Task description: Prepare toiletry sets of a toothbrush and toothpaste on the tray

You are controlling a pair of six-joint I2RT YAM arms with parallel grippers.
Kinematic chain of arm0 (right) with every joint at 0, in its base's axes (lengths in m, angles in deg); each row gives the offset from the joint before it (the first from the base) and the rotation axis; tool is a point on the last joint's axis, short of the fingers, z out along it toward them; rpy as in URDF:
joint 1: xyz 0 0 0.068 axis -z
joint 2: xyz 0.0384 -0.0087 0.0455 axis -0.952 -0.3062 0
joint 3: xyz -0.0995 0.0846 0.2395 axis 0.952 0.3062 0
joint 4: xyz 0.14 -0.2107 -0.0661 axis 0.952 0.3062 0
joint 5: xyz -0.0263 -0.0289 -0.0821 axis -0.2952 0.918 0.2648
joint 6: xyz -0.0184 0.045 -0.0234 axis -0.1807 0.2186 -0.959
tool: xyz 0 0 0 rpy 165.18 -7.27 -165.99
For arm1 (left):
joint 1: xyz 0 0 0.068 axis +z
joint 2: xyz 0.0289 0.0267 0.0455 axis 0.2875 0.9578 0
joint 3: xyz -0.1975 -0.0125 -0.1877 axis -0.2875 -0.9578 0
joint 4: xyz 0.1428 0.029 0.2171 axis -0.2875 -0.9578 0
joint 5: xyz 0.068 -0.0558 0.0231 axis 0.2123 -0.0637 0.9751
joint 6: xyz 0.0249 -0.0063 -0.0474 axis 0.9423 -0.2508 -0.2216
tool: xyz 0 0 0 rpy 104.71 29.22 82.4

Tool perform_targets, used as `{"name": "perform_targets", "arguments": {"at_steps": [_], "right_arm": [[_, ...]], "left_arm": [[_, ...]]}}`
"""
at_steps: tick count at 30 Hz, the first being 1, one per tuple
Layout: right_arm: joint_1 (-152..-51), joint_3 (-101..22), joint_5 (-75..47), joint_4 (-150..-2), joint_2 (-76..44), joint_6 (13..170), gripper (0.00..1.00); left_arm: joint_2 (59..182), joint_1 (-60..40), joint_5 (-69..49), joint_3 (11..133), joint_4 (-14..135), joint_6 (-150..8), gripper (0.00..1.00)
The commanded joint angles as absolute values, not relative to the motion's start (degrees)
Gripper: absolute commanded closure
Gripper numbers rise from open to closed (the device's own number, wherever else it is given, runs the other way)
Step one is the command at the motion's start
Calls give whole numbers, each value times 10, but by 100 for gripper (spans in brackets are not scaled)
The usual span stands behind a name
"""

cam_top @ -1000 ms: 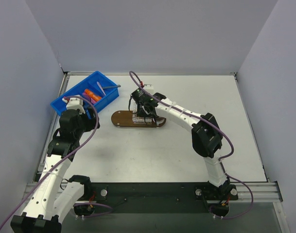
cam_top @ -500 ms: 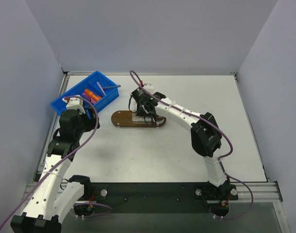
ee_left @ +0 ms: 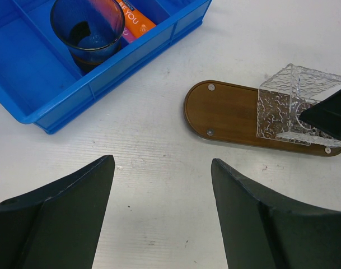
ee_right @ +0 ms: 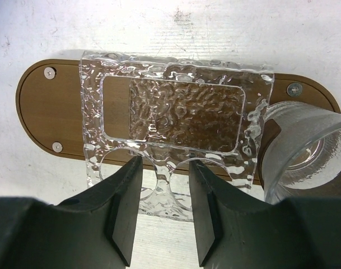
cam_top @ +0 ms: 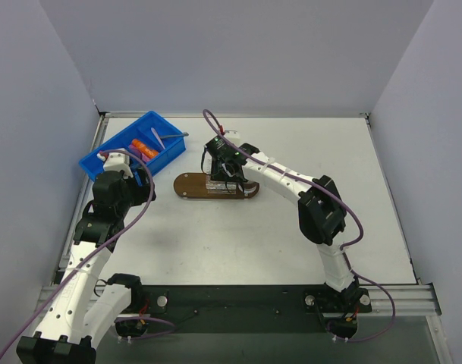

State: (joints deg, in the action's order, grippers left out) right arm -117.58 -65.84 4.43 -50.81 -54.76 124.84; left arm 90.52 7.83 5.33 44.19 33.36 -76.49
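With the right gripper (ee_right: 164,165) parted a little astride the near rim of the clear holder (ee_right: 181,112) on the tray (ee_right: 41,106) – the left gripper (ee_left: 162,162) spread wide and empty, the toothpaste (ee_left: 138,22) lying in the blue bin (ee_left: 131,61) – a finger snagging as it lifts could tip the holder over

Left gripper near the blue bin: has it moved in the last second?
No. In the overhead view the left gripper keeps the same spot against the blue bin's near corner, jaws open.
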Motion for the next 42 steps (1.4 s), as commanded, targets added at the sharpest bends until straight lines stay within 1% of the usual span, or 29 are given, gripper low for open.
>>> {"name": "perform_targets", "arguments": {"at_steps": [1, 5, 7, 15, 31, 34, 38, 42], "right_arm": [[-1175, -680, 41, -487, -554, 1240, 64], [-1174, -681, 43, -488, -544, 1235, 58], [-1175, -682, 47, -488, -540, 1232, 58], [-1177, -680, 51, -501, -513, 1225, 60], [-1188, -652, 57, -511, -453, 1223, 60], [-1195, -638, 64, -521, -421, 1213, 60], [-1201, -593, 55, -549, -347, 1183, 60], [-1200, -529, 35, -583, -273, 1157, 61]], "left_arm": [[905, 82, 51, 443, 359, -763, 20], [905, 82, 50, 443, 359, -762, 20], [905, 82, 48, 443, 358, -761, 20], [897, 82, 62, 443, 356, -760, 20], [900, 84, 69, 445, 354, -760, 20], [886, 85, 93, 448, 351, -761, 21], [856, 86, 133, 438, 366, -759, 22], [882, 99, 125, 447, 368, -756, 21]]}}
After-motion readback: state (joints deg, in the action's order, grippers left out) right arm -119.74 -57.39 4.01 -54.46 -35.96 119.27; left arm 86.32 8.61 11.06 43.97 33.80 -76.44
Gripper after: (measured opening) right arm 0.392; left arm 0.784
